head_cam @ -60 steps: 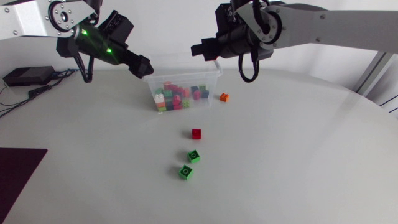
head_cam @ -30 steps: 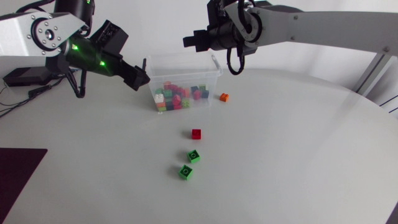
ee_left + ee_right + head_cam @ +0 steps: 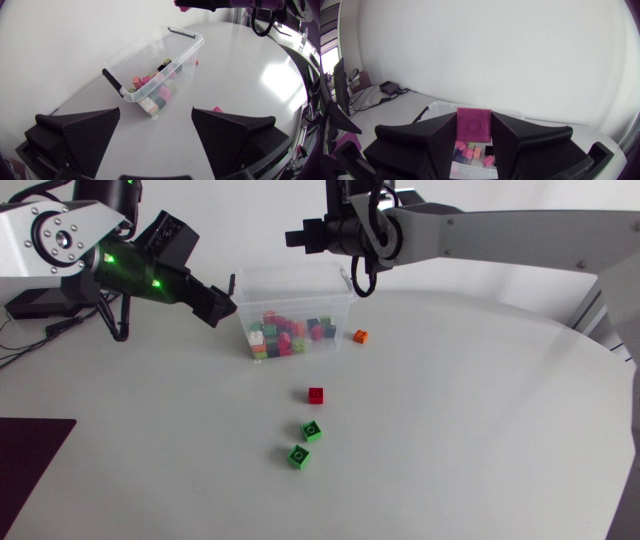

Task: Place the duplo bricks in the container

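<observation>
Right gripper [image 3: 474, 131] is clamped on a magenta duplo brick [image 3: 474, 124], pinched between both fingers high over the clear container [image 3: 290, 280], which holds a pile of bricks. To do the drop well, I judge it should centre over the opening, clear of the rim, and release low so nothing bounces out. Left gripper [image 3: 156, 111] hangs empty with its fingers spread, beside the container's handle end. Loose on the table [image 3: 480, 440] lie 1 orange brick [image 3: 360, 336], 1 red brick [image 3: 316, 395] and 2 green bricks [image 3: 312, 431].

Head camera looking across the table at a slant; each wrist camera close behind its jaws. All three share the container [image 3: 290, 285] ahead.
</observation>
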Robot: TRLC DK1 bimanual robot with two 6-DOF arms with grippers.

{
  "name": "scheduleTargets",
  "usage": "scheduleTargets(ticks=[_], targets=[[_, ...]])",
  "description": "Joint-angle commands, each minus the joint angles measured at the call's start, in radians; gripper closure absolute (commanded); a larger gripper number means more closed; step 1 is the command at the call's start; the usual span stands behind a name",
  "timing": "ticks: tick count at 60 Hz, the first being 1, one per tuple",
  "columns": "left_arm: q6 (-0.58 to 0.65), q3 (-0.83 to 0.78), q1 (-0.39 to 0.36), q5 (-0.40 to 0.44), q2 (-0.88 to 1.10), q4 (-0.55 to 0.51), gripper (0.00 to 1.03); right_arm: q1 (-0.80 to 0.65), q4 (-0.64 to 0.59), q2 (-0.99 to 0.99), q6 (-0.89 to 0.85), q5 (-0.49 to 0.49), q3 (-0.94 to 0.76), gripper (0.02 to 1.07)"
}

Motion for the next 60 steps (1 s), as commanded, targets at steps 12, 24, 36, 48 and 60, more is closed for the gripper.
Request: scheduleTargets(ticks=[12, 24, 36, 48, 60], targets=[[-0.006, -0.039, 0.0, -0.009, -0.029, 0.011, 0.04, 0.01, 0.138, 0.05, 0.025, 0.033, -0.012, 0.8], [-0.007, -0.037, -0.001, -0.009, -0.029, 0.016, 0.04, 0.01, 0.199, 0.069, 0.024, 0.045, -0.018, 0.8], [-0.015, -0.039, -0.004, -0.011, -0.029, 0.021, 0.04, 0.025, 0.247, 0.126, -0.01, 0.066, 0.003, 0.8], [-0.018, -0.04, -0.004, -0.012, -0.032, 0.021, 0.04, 0.031, 0.202, 0.185, -0.016, 0.069, 0.086, 0.8], [-0.026, -0.039, -0.007, -0.016, -0.034, 0.021, 0.04, 0.031, 0.101, 0.227, -0.007, 0.072, 0.175, 0.72]])
